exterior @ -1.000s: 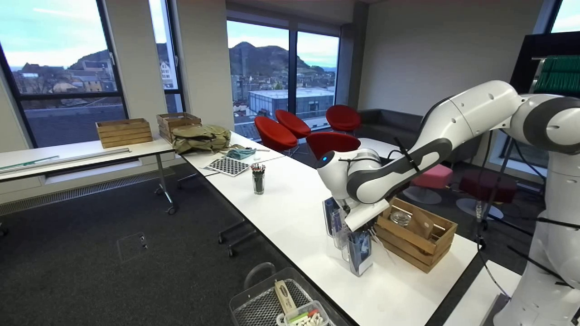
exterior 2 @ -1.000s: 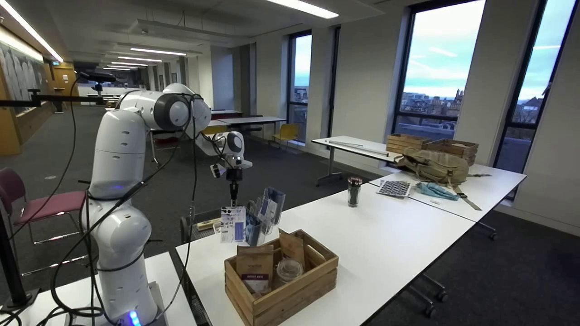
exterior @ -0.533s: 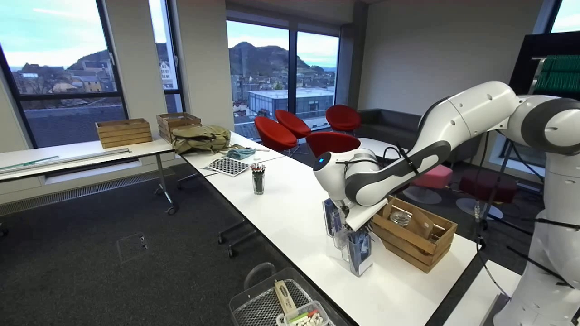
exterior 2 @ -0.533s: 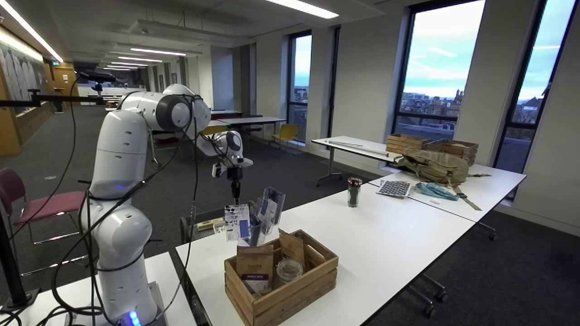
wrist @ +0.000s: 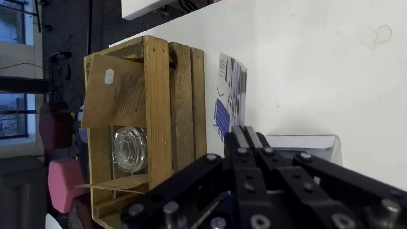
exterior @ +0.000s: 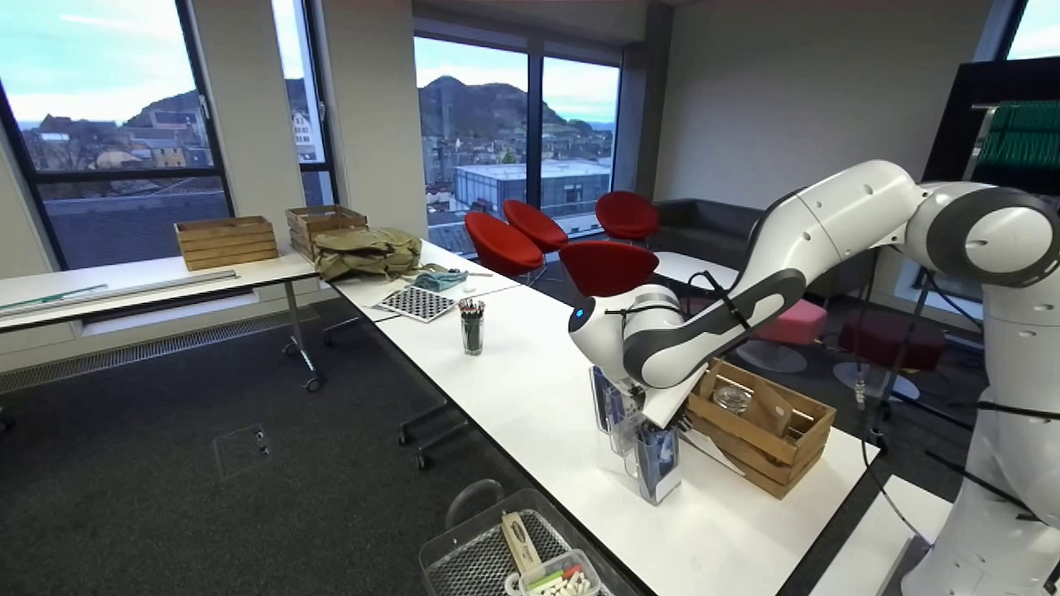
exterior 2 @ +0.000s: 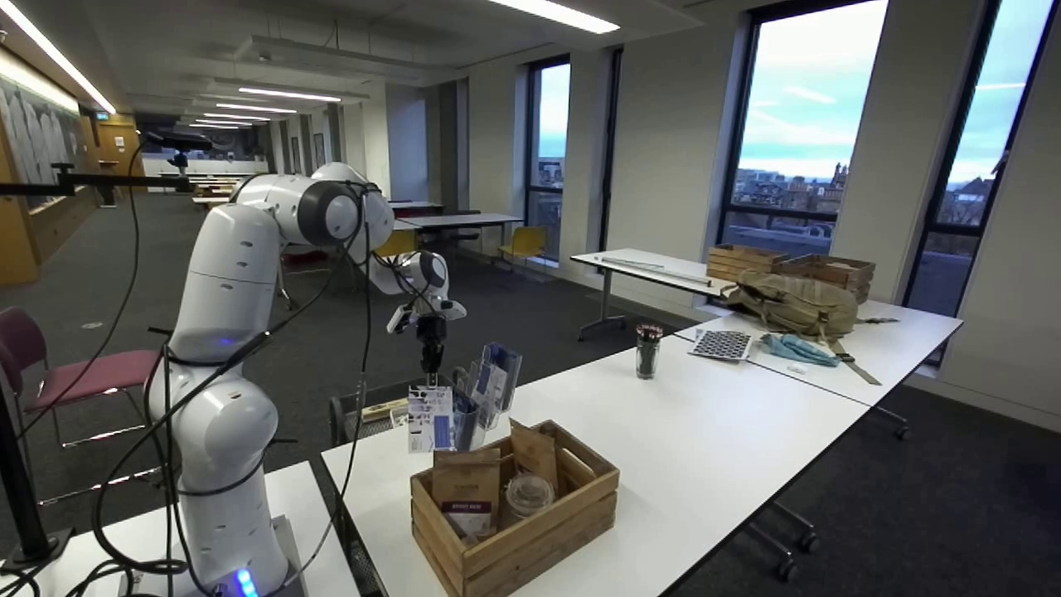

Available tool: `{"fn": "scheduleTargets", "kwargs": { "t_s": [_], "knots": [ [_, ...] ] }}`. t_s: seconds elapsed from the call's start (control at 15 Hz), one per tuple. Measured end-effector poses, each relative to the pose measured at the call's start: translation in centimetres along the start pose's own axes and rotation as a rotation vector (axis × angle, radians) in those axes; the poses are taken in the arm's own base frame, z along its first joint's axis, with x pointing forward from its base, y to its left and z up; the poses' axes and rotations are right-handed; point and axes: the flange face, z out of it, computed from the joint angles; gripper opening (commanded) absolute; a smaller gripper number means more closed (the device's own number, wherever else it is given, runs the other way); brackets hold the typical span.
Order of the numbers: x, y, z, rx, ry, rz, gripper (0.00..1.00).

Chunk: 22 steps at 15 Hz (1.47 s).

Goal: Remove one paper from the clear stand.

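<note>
The paper (wrist: 233,92) is a thin blue-and-white leaflet held upright in my gripper (wrist: 243,128), whose fingertips are shut on one end of it. In an exterior view the paper (exterior 2: 430,419) hangs below the gripper (exterior 2: 432,365), beside the clear stand (exterior 2: 500,377) and outside it. I cannot tell whether its lower edge touches the table. In an exterior view the clear stand (exterior: 658,468) has several pockets holding more blue leaflets, and the paper (exterior: 715,451) shows as a pale strip between stand and crate. The stand's edge (wrist: 335,148) shows right of my fingers in the wrist view.
A wooden crate (exterior: 762,443) with brown bags and a glass jar (wrist: 129,149) stands close beside the paper. A glass of pencils (exterior: 472,327) stands farther along the white table (exterior: 538,372). A mesh basket (exterior: 464,563) is at the table's edge.
The paper was in my gripper in the earlier frames too. It rose slightly, then came down lower beside the stand. The arm has moved forward and down. The stand and crate have not moved.
</note>
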Motion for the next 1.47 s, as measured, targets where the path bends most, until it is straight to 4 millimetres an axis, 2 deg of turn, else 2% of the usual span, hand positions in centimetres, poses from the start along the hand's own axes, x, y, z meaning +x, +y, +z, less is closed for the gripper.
{"fn": "scheduleTargets", "kwargs": {
  "t_s": [0.4, 0.87, 1.2, 1.47],
  "knots": [
    [0.1, -0.3, 1.1, -0.032, -0.027, -0.053, 0.0],
    [0.9, -1.2, 1.1, 0.015, 0.01, -0.11, 0.0],
    [2.8, -2.4, 2.9, 0.014, -0.021, -0.123, 0.0],
    [4.2, -2.7, 3.4, 0.022, -0.03, -0.11, 0.0]
  ]
}}
